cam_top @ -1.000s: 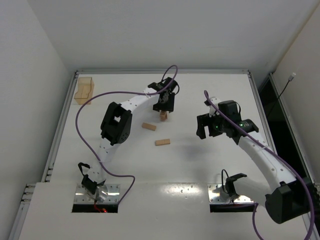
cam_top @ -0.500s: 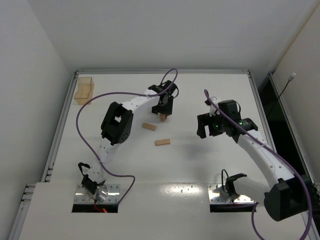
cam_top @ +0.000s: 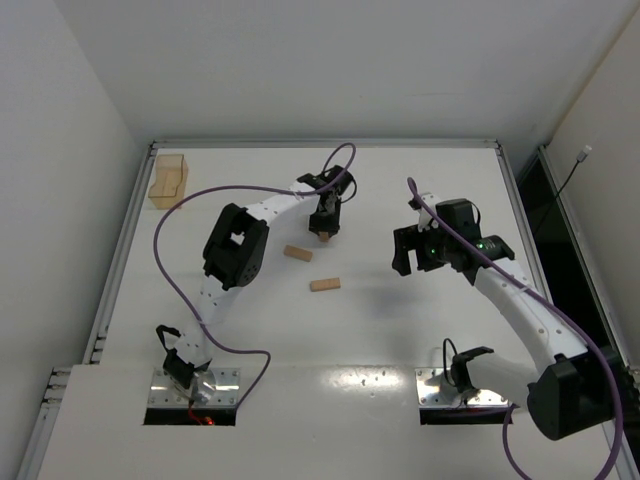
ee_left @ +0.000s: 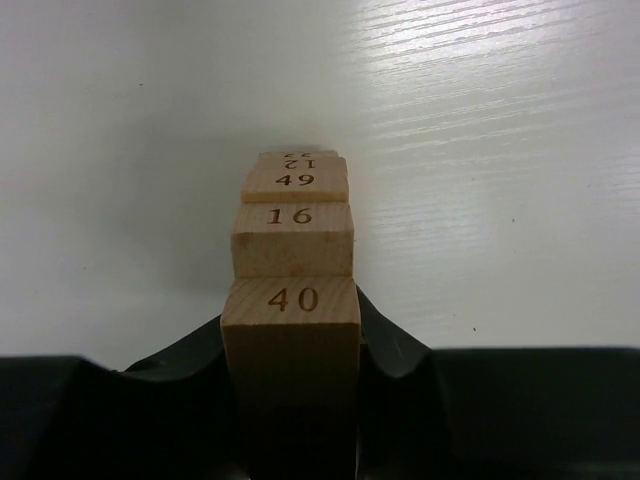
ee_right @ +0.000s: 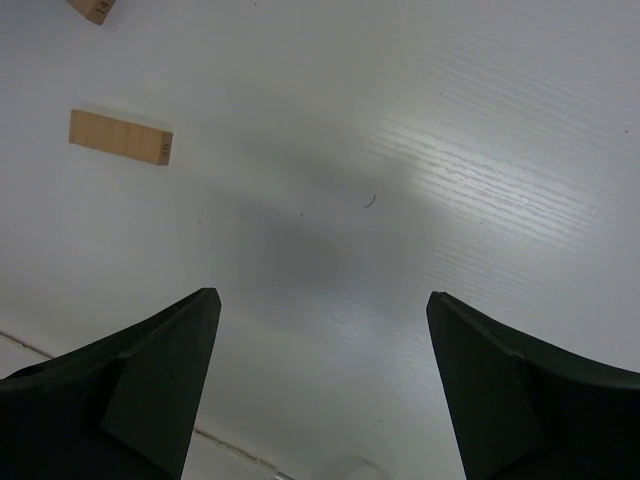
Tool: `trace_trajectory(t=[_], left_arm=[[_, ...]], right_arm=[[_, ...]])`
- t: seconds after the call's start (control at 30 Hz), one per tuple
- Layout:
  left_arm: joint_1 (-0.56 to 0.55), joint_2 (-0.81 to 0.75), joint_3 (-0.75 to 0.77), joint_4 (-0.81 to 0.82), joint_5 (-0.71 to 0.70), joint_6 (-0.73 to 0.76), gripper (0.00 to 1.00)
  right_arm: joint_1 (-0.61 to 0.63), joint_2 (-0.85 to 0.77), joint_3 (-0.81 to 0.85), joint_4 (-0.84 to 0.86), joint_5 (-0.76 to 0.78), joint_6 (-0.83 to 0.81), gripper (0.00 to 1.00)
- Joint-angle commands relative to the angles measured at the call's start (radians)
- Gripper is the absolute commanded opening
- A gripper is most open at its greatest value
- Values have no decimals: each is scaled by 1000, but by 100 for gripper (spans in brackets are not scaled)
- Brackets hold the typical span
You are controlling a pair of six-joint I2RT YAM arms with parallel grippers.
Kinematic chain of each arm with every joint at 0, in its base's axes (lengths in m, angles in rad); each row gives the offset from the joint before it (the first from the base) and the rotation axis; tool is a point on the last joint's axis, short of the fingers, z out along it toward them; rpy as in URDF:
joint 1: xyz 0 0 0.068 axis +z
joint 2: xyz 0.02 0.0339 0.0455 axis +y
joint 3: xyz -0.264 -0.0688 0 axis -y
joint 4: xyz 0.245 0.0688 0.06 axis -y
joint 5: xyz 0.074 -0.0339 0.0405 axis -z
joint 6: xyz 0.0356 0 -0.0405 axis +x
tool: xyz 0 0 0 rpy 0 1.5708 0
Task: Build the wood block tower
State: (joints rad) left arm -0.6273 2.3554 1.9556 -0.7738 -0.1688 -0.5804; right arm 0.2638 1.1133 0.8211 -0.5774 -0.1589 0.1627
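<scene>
In the left wrist view my left gripper (ee_left: 290, 345) is shut on a light-tan wood block marked 40 (ee_left: 292, 300), held flat directly over the tower (ee_left: 293, 238). The tower is a narrow column of the same blocks, with ends marked 16, 49 and 12 showing below. I cannot tell whether block 40 touches it. In the top view the left gripper (cam_top: 325, 220) covers most of the tower (cam_top: 326, 238). Two loose wood blocks (cam_top: 298, 253) (cam_top: 324, 285) lie flat on the table. My right gripper (cam_top: 412, 255) is open and empty above bare table (ee_right: 320, 295); two loose blocks show at its upper left.
A clear amber-tinted plastic box (cam_top: 168, 180) stands at the far left corner of the white table (cam_top: 250, 330). A purple cable (cam_top: 200, 195) loops from the left arm over the table's left half. Raised rails edge the table (cam_top: 125, 250).
My left gripper has turned and shifted slightly over the tower, hiding more of it. The right arm and the two loose blocks have hardly moved.
</scene>
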Motion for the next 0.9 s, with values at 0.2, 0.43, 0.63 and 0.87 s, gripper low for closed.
trace_trajectory(t=[0.2,0.43,0.63,0.87], left_arm=[[-17,22,-3,18,31,-1,37],[-17,22,-3,18,8,-10,85],[-17,-8,66,18,8,22,85],[-17,-99,130,8,-60,42,85]], right_arm=[[-5,0,18,33,-14,14,82],[-5,0,18,33,-14,14,82],[-5,-9,0,33,-14,14,82],[-5,-18,-19,33,-33,14,80]])
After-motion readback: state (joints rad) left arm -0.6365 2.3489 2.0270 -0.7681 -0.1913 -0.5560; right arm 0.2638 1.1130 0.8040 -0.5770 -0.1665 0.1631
